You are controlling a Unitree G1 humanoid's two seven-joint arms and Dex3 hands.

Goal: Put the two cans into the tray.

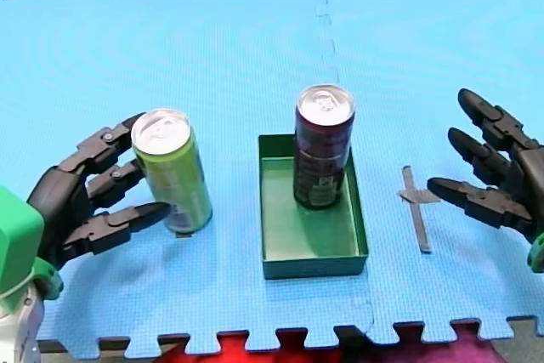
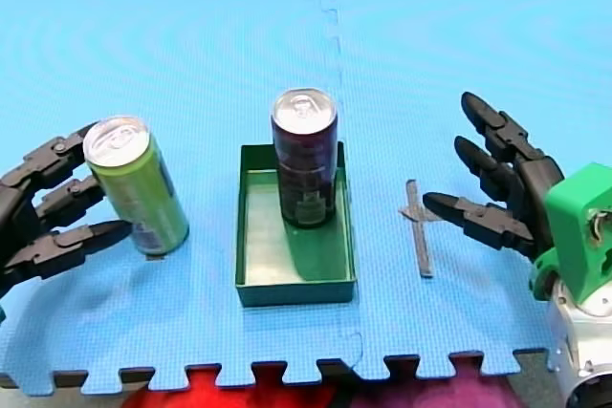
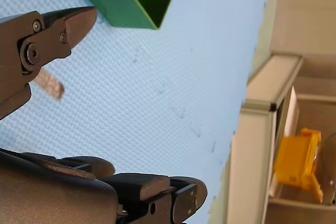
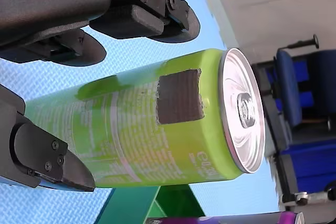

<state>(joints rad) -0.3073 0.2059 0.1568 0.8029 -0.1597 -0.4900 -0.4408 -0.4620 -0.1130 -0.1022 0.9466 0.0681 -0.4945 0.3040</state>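
Halfway there, I'd say. On the big blue foam mat [image 1: 255, 48], the green tray [image 1: 314, 266] sits in the middle, and the purple can [image 1: 323, 155] is already standing upright in its far end, so that one's done. The left hand [image 1: 93, 201] is over on the left side of the mat, open around the green can [image 1: 174, 172], not yet gripping it: fingers behind it, thumb across the near side. The can stands upright and is well outside the tray, to its left. Its base is touching the mat. The right hand [image 1: 497, 176] is out on the right, released and holding nothing, near a small grey tape mark [image 1: 416, 206]. What's left: grip the green can, carry it right and set it in the near half of the tray, which looks free.
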